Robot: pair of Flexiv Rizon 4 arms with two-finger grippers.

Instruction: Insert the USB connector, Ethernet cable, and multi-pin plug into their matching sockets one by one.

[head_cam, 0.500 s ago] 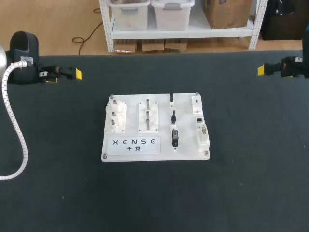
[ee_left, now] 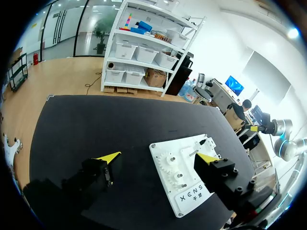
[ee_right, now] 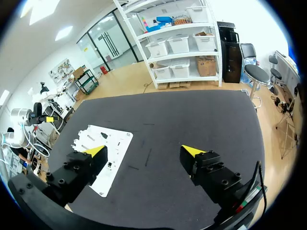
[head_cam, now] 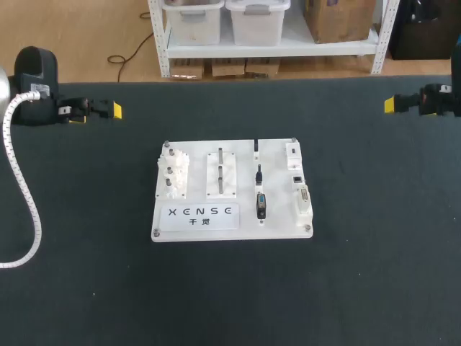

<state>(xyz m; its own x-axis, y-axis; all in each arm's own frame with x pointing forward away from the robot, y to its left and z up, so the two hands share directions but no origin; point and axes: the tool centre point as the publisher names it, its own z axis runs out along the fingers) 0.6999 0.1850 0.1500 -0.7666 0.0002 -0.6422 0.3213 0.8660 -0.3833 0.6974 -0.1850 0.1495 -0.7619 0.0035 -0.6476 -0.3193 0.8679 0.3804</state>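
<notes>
Nothing differs from half a second ago: both arms stay parked and every part lies where it was. The left gripper (ee_left: 157,157) hovers at about 10 o'clock from the white board (head_cam: 277,227), the right gripper (ee_right: 144,151) at about 2 o'clock, each with its blocky black fingers spread wide and nothing between the wedge-shaped yellow tips. The board is a flat, glossy rectangular plate with a bolt at each corner, resting mid-way on the matte black, cloth-like tabletop (head_cam: 360,267). On it, in a line from 12 to 6 o'clock, sit the small dark USB connector (head_cam: 256,148), the thin black Ethernet cable (head_cam: 258,174) and the chunky black multi-pin plug (head_cam: 261,206). The white sockets (head_cam: 297,177) stand in a column at 3 o'clock of them, apart. White gears (head_cam: 173,173) are stacked near the board's 9 o'clock edge.
</notes>
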